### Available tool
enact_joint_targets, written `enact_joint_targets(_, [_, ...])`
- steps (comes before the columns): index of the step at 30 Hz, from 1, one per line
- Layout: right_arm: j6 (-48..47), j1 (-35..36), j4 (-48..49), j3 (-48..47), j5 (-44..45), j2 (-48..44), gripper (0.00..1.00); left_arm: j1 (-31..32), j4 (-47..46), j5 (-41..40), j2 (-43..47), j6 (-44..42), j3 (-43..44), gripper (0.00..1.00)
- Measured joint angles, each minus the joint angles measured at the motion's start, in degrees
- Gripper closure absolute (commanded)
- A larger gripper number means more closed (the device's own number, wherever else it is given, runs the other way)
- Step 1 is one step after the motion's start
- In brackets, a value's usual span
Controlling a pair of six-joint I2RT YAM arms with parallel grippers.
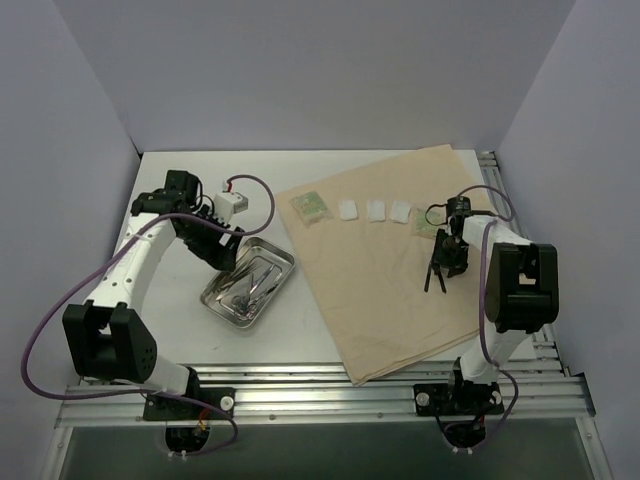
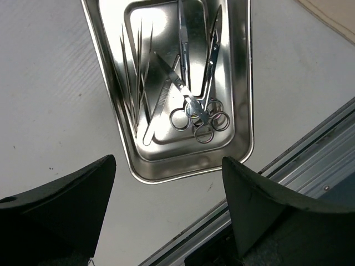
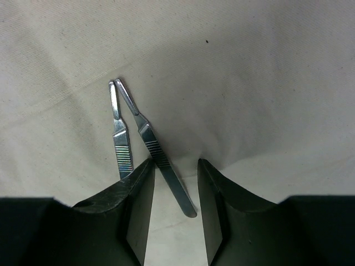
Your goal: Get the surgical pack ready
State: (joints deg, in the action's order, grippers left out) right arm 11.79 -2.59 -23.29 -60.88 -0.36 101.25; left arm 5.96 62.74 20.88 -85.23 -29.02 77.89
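The tan cloth (image 1: 380, 290) lies spread flat on the right half of the table. Along its far edge sit three white gauze squares (image 1: 376, 210) between two green packets (image 1: 308, 207). The steel tray (image 1: 285, 262) stands left of the cloth and holds scissors (image 2: 197, 108) and tweezers (image 2: 133, 72). My left gripper (image 1: 222, 252) hovers open at the tray's (image 2: 244, 111) far left side, holding nothing. My right gripper (image 3: 175, 166) is low over the cloth (image 3: 249, 83), jaws apart. One scalpel handle lies between them, the other runs under the left finger.
A slotted aluminium rail (image 1: 320, 390) runs along the table's near edge and shows close under my left gripper (image 2: 310, 160). Another rail (image 1: 490, 170) lines the right side. White walls enclose the table on three sides. A small white block (image 1: 232, 200) rides on the left arm.
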Motion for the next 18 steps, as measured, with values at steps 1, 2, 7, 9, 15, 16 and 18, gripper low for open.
enact_joint_targets(1, [-0.11,0.0,-0.02,0.0,-0.02,0.0,0.69,0.76,0.26,0.46,-0.09,-0.04,0.0,0.13])
enact_joint_targets(2, [-0.2,0.0,0.13,0.0,-0.07,0.0,0.7,1.31,0.31,0.7,-0.15,-0.02,0.0,0.12])
enact_joint_targets(7, [-0.66,0.02,0.63,-0.07,-0.9,0.28,0.83,3.08,0.15,0.72,-1.05,0.83,0.0,0.12])
enact_joint_targets(9, [-0.92,0.04,0.85,-0.09,-1.53,0.33,0.89,3.39,0.07,0.55,-1.16,1.36,0.0,0.12])
enact_joint_targets(15, [-1.4,0.04,1.05,-0.09,-2.03,0.31,1.0,3.43,-0.15,-0.33,-1.18,2.49,0.0,0.12])
enact_joint_targets(16, [-1.42,0.04,1.03,-0.09,-2.03,0.26,1.0,3.43,-0.26,-0.55,-1.18,2.71,0.0,0.12])
enact_joint_targets(18, [-1.4,0.04,1.01,-0.09,-2.01,0.17,1.0,3.43,-0.37,-0.94,-1.18,2.91,0.0,0.12])
